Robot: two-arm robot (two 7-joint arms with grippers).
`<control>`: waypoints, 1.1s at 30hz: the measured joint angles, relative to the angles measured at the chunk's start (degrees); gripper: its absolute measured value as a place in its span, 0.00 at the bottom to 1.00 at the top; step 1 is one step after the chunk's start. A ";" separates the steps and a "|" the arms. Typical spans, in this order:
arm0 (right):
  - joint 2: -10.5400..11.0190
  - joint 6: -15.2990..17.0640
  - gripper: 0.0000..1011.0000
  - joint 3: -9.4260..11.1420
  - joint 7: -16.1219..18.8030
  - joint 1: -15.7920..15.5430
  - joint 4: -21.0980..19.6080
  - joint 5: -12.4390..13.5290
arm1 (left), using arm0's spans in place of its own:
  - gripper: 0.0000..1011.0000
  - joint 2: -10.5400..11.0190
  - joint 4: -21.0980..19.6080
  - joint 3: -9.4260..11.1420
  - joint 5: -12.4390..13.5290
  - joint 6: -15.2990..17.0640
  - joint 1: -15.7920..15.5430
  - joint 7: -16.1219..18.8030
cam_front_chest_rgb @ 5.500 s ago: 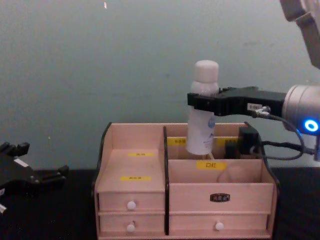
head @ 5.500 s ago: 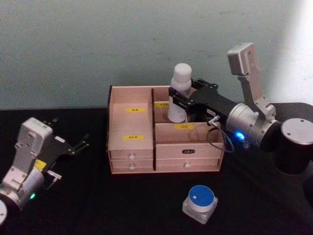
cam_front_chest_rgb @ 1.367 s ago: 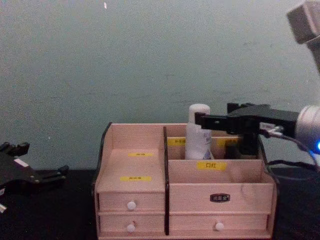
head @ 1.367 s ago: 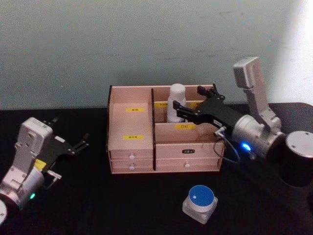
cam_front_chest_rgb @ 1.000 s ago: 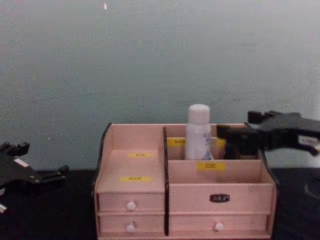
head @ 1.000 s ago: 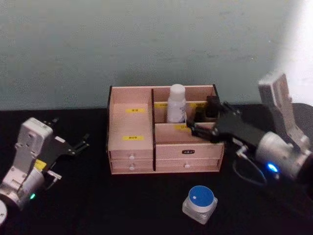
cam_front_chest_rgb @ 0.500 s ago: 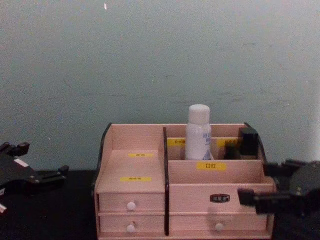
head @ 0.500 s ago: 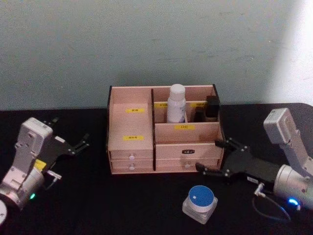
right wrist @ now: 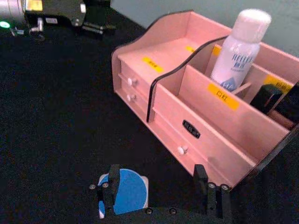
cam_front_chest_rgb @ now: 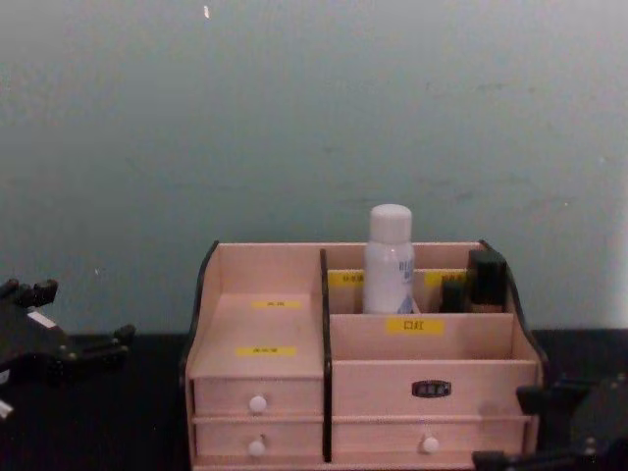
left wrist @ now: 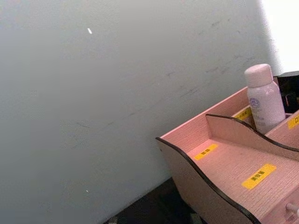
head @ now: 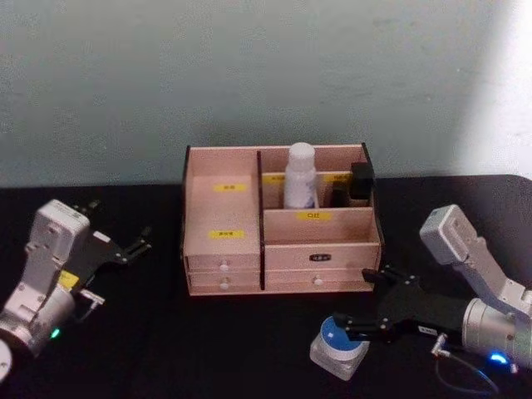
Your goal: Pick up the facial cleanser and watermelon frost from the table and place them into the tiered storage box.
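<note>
Right gripper, jaws wide, offset beside watermelon frost: best centred over it, lowered squarely before closing; left gripper parked far left, spread.

Pale pink tiered storage box with dark edging, set against a black table and a dull blue-green wall.
The box carries 5 yellow labels printed in dark characters, 3 white knobs and 1 small dark plaque on the front panel above a drawer. The facial cleanser is a white bottle with blue lettering; beside it sit black items. The watermelon frost has a round blue lid on a white base. The right gripper is black, its arm silver-grey with a blue light. The left gripper is black, its housing silver-white with a yellow sticker and a green light.
</note>
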 joint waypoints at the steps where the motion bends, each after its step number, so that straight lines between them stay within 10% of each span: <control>1: 0.06 0.72 0.99 -0.26 -0.01 0.17 -0.07 -0.05 | 0.99 0.00 0.00 0.00 0.00 0.00 0.00 0.00; 33: 0.99 5.79 0.99 -4.50 0.98 2.64 -1.56 1.57 | 0.99 0.00 0.00 0.00 0.00 0.00 0.00 0.00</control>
